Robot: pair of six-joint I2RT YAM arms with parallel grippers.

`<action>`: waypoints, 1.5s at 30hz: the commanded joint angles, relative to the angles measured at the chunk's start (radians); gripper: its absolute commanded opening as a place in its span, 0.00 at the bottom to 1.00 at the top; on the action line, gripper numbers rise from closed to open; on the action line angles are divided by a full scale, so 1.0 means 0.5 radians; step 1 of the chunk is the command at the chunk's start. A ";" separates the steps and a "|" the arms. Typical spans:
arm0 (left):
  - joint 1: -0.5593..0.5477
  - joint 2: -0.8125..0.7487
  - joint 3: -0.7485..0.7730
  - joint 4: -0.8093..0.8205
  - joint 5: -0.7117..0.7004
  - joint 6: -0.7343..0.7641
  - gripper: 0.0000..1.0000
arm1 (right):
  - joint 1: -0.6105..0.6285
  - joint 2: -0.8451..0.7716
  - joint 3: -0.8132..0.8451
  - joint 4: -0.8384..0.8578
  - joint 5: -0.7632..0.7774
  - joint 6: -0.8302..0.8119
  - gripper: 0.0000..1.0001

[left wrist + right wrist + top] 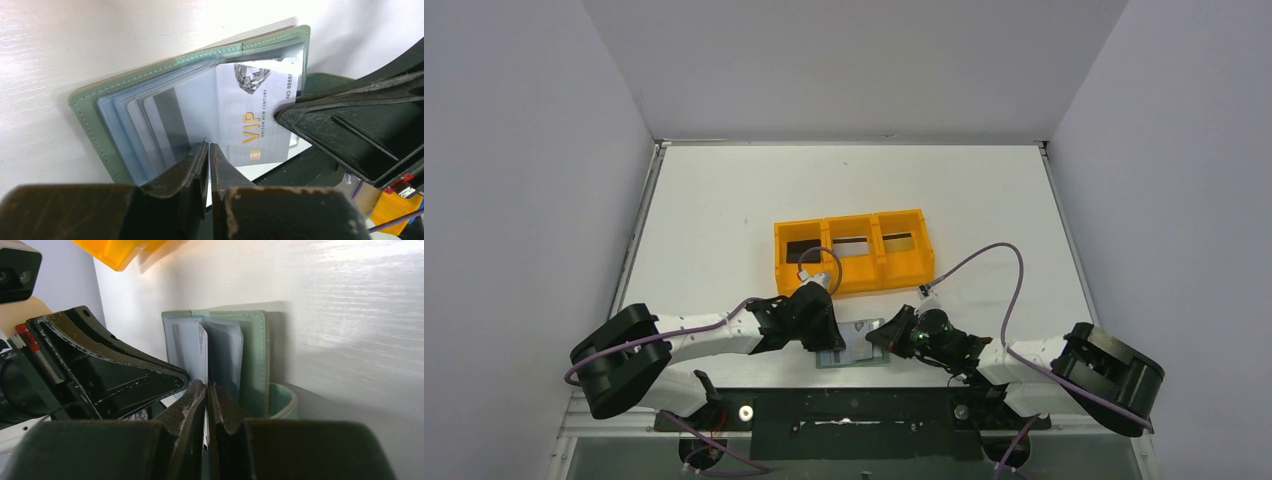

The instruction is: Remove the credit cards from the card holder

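Seen from above, the left pincer (pixel 827 340) is clamped on a clear pocket at the left side of the open card holder (pixel 856 350). The holder lies on the table (pixel 724 200) near its front edge, between both arms, its long side running left to right. A silvery grey credit card (pixel 250 115) (marked VIP in gold) sticks partly out of a pocket toward the right. The right pincer (pixel 882 335) is closed on that card's exposed edge, so the pull likely runs rightward, away from the left pincer.

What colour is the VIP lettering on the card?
Gold, on the silvery grey card; clearest in the left wrist view.
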 commanded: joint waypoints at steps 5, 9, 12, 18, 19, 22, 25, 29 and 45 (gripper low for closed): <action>-0.007 0.011 -0.010 -0.136 -0.074 0.042 0.08 | -0.024 -0.168 -0.004 -0.263 0.110 -0.057 0.00; -0.007 -0.038 -0.010 -0.137 -0.075 0.045 0.12 | -0.023 -0.308 0.029 -0.388 0.140 -0.087 0.00; -0.007 -0.085 0.007 -0.139 -0.080 0.049 0.16 | -0.022 -0.449 0.069 -0.531 0.185 -0.141 0.00; -0.007 -0.202 0.088 -0.204 -0.117 0.077 0.22 | -0.022 -0.722 0.114 -0.771 0.288 -0.241 0.00; -0.005 -0.226 0.098 -0.218 -0.132 0.080 0.23 | -0.022 -0.746 0.111 -0.786 0.295 -0.246 0.00; -0.007 -0.291 0.117 -0.274 -0.179 0.088 0.25 | -0.023 -0.784 0.100 -0.860 0.321 -0.244 0.00; -0.004 -0.364 0.135 -0.364 -0.247 0.088 0.28 | -0.024 -0.811 0.143 -0.989 0.356 -0.244 0.00; 0.012 -0.464 0.154 -0.464 -0.320 0.093 0.32 | -0.023 -0.891 0.229 -1.091 0.354 -0.298 0.00; 0.630 -0.893 0.301 -0.908 -0.326 0.432 0.65 | -0.010 -0.893 0.711 -1.331 0.400 -0.864 0.00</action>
